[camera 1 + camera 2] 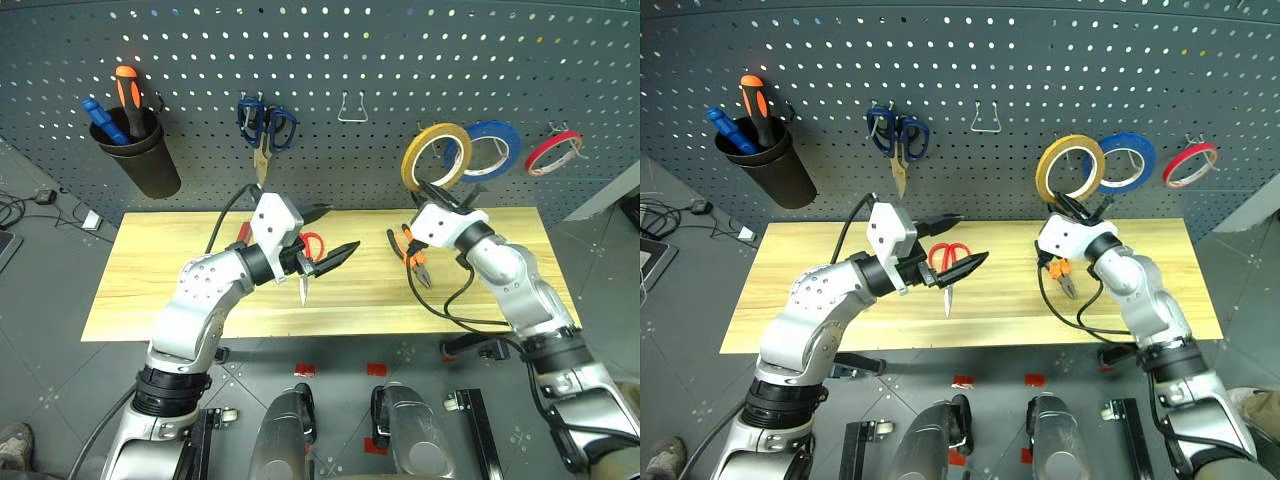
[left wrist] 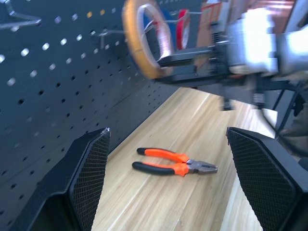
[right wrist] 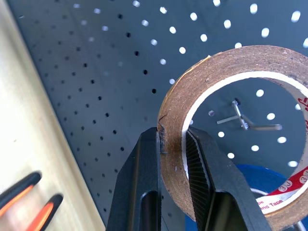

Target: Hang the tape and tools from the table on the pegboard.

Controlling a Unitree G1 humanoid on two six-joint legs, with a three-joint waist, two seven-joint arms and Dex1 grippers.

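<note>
My right gripper (image 1: 432, 192) is shut on the lower rim of the yellow-tan tape (image 1: 437, 157) and holds the ring upright close to the pegboard (image 1: 380, 60). The wrist view shows the gripper (image 3: 172, 139) pinching the tape's wall (image 3: 192, 91), with a metal hook (image 3: 245, 122) visible through the ring. My left gripper (image 1: 335, 232) hovers open and empty above the red-handled scissors (image 1: 950, 255) on the table (image 1: 170, 270). The orange-and-black pliers (image 2: 173, 163) lie on the wood below the right wrist.
On the pegboard hang a blue tape roll (image 1: 490, 148), a red tape roll (image 1: 553, 152) and blue-handled scissors (image 1: 266, 125). A bare wire hook (image 1: 352, 110) sits mid-board. A black cup (image 1: 145, 160) at the left holds an orange-and-black screwdriver.
</note>
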